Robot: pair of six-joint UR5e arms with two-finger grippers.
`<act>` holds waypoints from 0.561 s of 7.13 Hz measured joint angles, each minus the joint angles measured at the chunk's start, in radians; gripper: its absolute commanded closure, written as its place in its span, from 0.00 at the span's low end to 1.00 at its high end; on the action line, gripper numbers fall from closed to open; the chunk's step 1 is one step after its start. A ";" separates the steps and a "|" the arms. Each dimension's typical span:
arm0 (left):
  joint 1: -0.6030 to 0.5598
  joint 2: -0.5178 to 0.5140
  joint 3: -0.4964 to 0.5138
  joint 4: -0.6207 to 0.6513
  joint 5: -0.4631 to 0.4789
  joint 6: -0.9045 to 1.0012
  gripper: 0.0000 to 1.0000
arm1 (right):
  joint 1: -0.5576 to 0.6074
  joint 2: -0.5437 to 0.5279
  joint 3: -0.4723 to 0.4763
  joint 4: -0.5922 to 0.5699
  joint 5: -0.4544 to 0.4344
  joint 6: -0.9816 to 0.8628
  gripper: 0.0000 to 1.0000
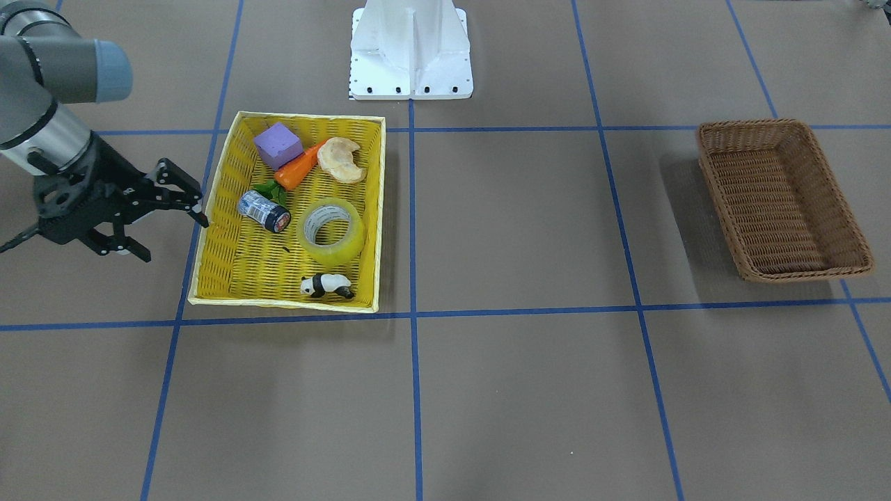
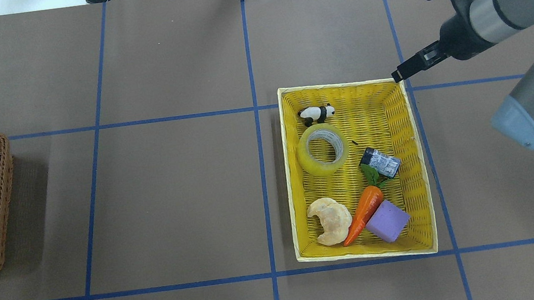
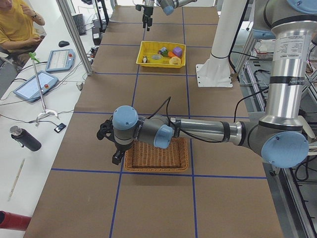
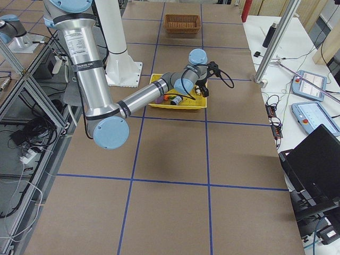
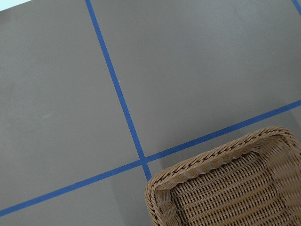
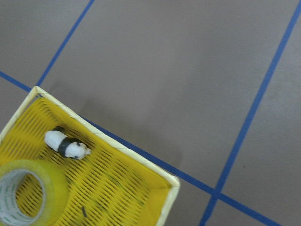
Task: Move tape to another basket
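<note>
Tape point(image 1: 330, 230) lying flat in yellow basket point(image 1: 216, 268), between can point(image 1: 264, 211) and panda figure point(image 1: 326, 285), well apart from dark-brown basket point(image 1: 800, 271) at table's other end. Right gripper point(image 1: 175, 241) hovering just outside yellow basket's rim, fingers spread wide, gripping nothing, clear of the roll. Left gripper point(image 3: 117, 157) beside dark-brown basket's corner; impossible to tell whether spread or pressed together.

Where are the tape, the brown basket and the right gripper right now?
tape point(image 2: 309, 162): overhead view, yellow outer wall of the roll.
brown basket point(image 1: 773, 209): front-facing view, bare woven floor.
right gripper point(image 1: 176, 240): front-facing view, midway between its spread fingertips.
</note>
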 measured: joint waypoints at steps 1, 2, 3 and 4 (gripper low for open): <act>0.000 0.003 0.004 -0.008 -0.013 0.002 0.01 | -0.078 0.011 0.004 0.000 -0.081 0.052 0.04; -0.001 0.007 0.005 -0.024 -0.025 0.003 0.01 | -0.146 0.023 0.003 0.000 -0.149 0.098 0.03; -0.001 0.008 0.005 -0.041 -0.030 0.001 0.01 | -0.201 0.036 -0.003 0.000 -0.194 0.145 0.03; -0.001 0.009 0.004 -0.049 -0.032 0.000 0.01 | -0.249 0.047 -0.012 0.000 -0.230 0.191 0.03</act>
